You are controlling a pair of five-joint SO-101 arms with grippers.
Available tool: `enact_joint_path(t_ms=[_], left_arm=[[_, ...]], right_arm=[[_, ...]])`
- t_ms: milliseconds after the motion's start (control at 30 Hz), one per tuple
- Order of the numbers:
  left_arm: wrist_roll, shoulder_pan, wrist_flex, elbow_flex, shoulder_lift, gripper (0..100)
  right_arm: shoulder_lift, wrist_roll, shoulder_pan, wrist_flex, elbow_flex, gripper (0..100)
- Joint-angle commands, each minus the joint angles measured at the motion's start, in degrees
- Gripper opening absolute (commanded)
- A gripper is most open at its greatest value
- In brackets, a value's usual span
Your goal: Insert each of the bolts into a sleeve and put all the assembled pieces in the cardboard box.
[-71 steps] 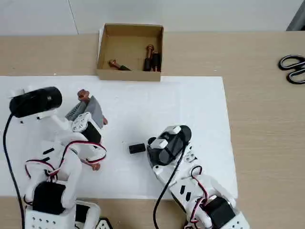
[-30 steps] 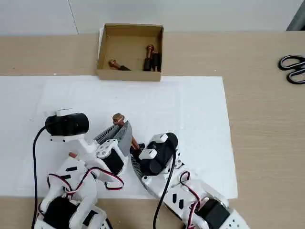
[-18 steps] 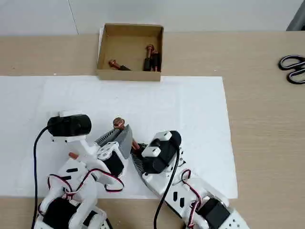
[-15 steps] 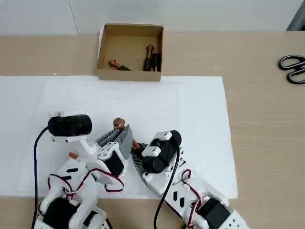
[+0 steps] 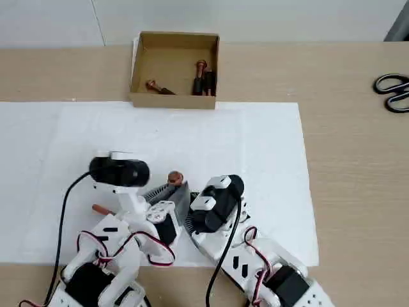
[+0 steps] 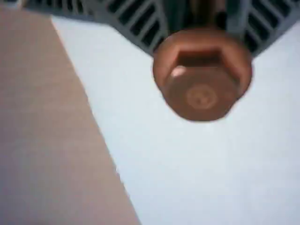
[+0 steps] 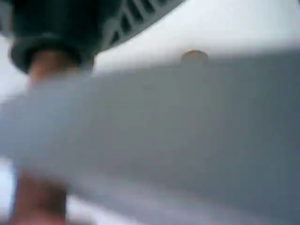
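Here the left fingers [image 6: 126,18] clamp a bolt [image 6: 201,75] just below its head. The right fingers [image 7: 133,21] grip a dark sleeve [image 7: 44,40] close against it, above the white sheet [image 5: 255,141]. A second bolt [image 5: 100,209] lies on the sheet beside the left arm. Assembled pieces [image 5: 203,78] rest in the cardboard box [image 5: 174,100].

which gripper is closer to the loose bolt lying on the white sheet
Left. The left gripper, shut on a second bolt, is a short way from the loose bolt; the right gripper lies beyond it, farther off.
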Motion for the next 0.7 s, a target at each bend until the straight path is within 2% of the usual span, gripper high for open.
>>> enact_joint_path(t_ms=[0, 167, 467, 667], left_arm=[[-0.26, 1.85, 1.93, -0.22, -0.44, 0], [-3.78, 1.85, 3.52, 2.15, -0.53, 0], [-4.22, 1.85, 2.46, 2.42, -0.53, 1], [-6.15, 1.85, 2.81, 2.51, -0.44, 19]], right_arm=[[-0.57, 1.32, 0.4, -1.71, -0.88, 0.4], [-0.57, 1.32, 0.4, -1.8, -0.88, 0.4], [-0.57, 1.32, 0.4, -1.8, -0.88, 0.4], [-0.57, 1.32, 0.48, -1.8, -0.79, 0.4]])
